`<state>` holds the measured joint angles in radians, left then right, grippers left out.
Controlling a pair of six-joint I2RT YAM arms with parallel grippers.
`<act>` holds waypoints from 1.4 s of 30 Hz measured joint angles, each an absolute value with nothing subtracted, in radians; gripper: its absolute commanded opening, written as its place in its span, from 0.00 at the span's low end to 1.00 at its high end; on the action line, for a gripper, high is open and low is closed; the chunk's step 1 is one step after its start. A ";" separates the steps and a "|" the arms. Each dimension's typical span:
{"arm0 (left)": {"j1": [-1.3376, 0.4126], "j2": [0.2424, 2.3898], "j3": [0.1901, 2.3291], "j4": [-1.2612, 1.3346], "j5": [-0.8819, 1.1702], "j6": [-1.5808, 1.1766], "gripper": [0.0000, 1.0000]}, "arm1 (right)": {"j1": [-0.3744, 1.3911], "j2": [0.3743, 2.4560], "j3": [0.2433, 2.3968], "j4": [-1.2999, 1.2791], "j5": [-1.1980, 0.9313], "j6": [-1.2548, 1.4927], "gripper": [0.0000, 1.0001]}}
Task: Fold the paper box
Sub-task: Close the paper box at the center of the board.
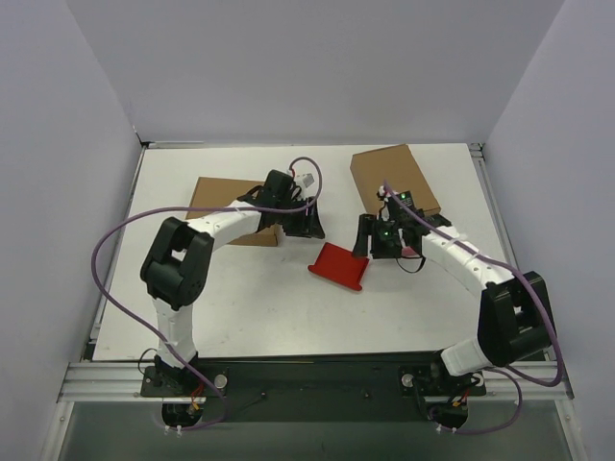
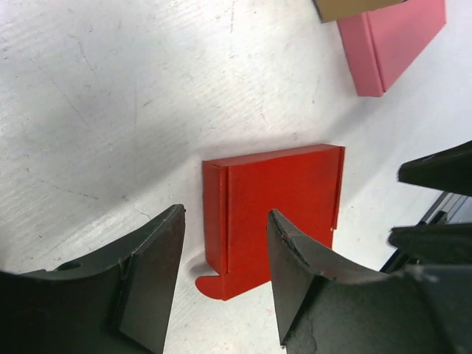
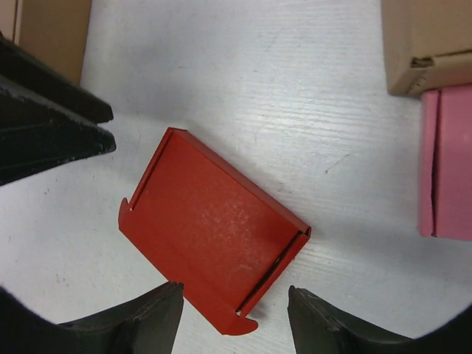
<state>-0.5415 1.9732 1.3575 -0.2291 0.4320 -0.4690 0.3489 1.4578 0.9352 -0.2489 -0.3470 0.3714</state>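
Note:
The red paper box [image 1: 338,266] lies on the white table between the two arms, folded into a low flat box. It also shows in the left wrist view [image 2: 280,206] and the right wrist view [image 3: 214,228], with a rounded tab sticking out at one corner. My left gripper [image 1: 309,230] hovers just behind and left of the box, open and empty [image 2: 225,287]. My right gripper [image 1: 368,245] hovers just right of the box, open and empty [image 3: 234,317]. Neither gripper touches the box.
A brown cardboard box [image 1: 231,206] lies under the left arm at the back left. Another brown box [image 1: 394,178] lies at the back right. A small pink box [image 3: 446,162] lies beside it, near the right gripper, and also shows in the left wrist view [image 2: 394,40].

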 measured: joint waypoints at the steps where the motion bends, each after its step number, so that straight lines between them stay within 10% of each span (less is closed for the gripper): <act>1: -0.541 1.967 1.363 -0.228 0.432 -0.471 0.59 | 0.362 1.458 0.940 -0.246 -0.345 0.353 0.61; 25: -0.305 1.734 1.150 -0.219 0.408 -0.497 0.58 | 0.972 1.645 1.008 -0.211 0.210 -0.118 0.65; 42: -0.281 1.709 1.109 -0.214 0.401 -0.497 0.58 | 1.018 1.805 1.000 -0.116 0.484 -0.219 0.39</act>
<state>-0.2813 1.7092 1.1091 -0.2138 0.4011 -0.4973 1.0180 1.8050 1.0000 -0.1162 0.4839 -0.2192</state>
